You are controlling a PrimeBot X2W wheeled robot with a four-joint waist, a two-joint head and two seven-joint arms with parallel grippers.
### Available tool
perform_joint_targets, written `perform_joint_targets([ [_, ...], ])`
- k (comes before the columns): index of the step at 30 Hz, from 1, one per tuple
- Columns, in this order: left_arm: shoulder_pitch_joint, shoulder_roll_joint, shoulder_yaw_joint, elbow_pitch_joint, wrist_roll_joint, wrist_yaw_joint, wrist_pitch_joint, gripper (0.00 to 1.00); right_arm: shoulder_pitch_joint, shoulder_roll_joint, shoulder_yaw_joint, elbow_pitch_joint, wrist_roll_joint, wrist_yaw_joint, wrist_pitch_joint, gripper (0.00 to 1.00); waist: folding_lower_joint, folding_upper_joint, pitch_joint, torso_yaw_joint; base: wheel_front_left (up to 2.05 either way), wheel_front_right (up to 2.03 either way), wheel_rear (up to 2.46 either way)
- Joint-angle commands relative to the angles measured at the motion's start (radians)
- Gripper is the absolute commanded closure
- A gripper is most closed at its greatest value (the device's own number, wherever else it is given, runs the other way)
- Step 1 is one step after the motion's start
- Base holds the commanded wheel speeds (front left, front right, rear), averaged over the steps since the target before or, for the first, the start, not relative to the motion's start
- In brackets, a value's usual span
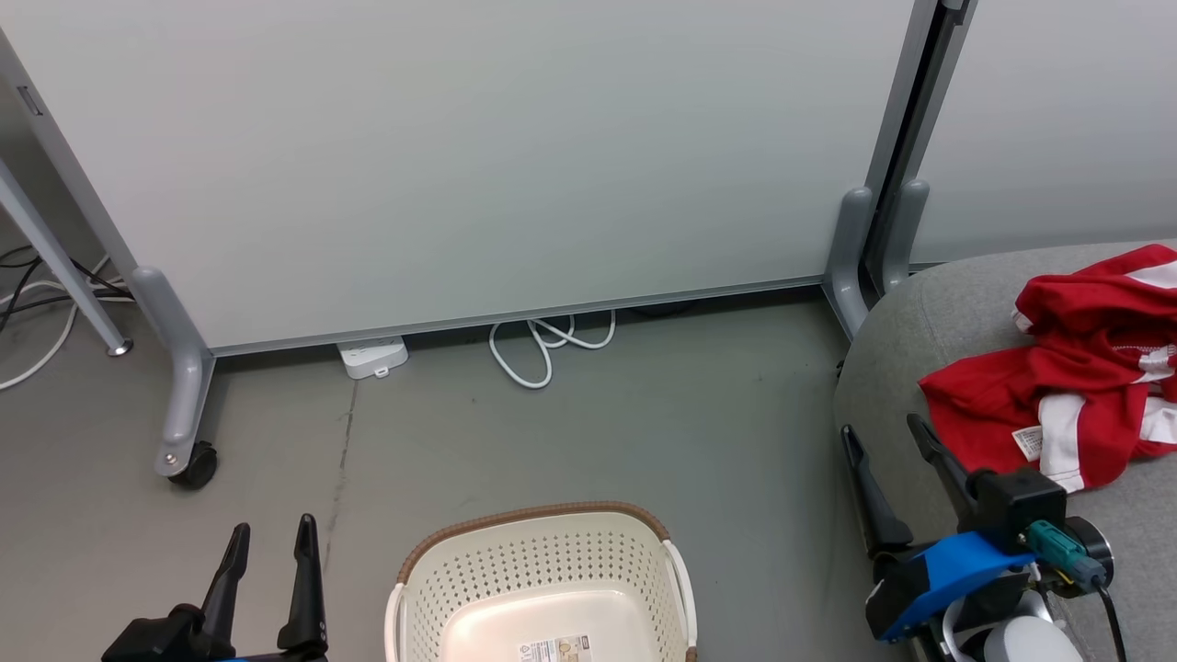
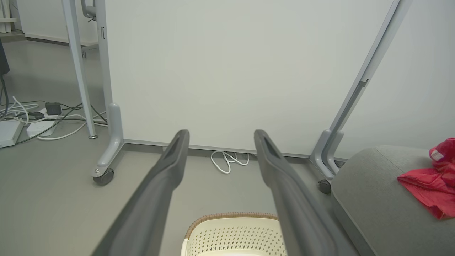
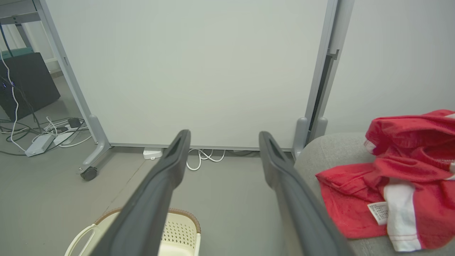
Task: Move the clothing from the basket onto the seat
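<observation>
The red clothing (image 1: 1076,386) with white stripes lies crumpled on the grey seat (image 1: 919,331) at the right; it is also in the right wrist view (image 3: 398,181) and the left wrist view (image 2: 433,185). The cream basket (image 1: 542,588) stands on the floor at the bottom centre, its visible inside bare apart from a label. My left gripper (image 1: 271,542) is open at the lower left, left of the basket. My right gripper (image 1: 887,437) is open over the seat's near left edge, beside the clothing, holding nothing.
A white partition panel on grey wheeled legs (image 1: 188,405) stands behind the basket. A white power strip (image 1: 372,357) and a coiled white cable (image 1: 547,345) lie at its base. More cables (image 2: 39,117) lie on the floor at the far left.
</observation>
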Motion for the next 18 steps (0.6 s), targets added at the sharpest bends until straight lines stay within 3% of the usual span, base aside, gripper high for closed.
perform_joint_targets([
  [1,0.009,0.002,0.003,-0.003,0.002,-0.002,-0.002,0.0,0.019,0.003,-0.003,-0.008,0.002,0.0,0.005,0.0,0.0,-0.0001,0.002,-0.002,0.0,0.0,0.0],
  [16,0.005,-0.002,-0.004,0.002,-0.007,-0.002,-0.003,0.0,0.038,0.004,0.005,-0.03,0.038,0.0,0.021,0.0,0.0,-0.0001,0.013,-0.005,0.0,0.0,0.0],
  [17,0.002,-0.003,-0.002,0.002,-0.007,0.0,0.0,1.0,0.026,0.002,0.004,-0.025,0.033,0.0,0.019,1.0,0.0,-0.0001,0.013,-0.005,0.0,0.0,0.0],
  [18,0.002,-0.006,-0.001,0.01,-0.008,0.0,0.001,1.0,0.03,0.002,0.004,-0.017,0.033,0.0,0.019,1.0,0.0,-0.0001,0.013,-0.005,0.0,0.0,0.0],
])
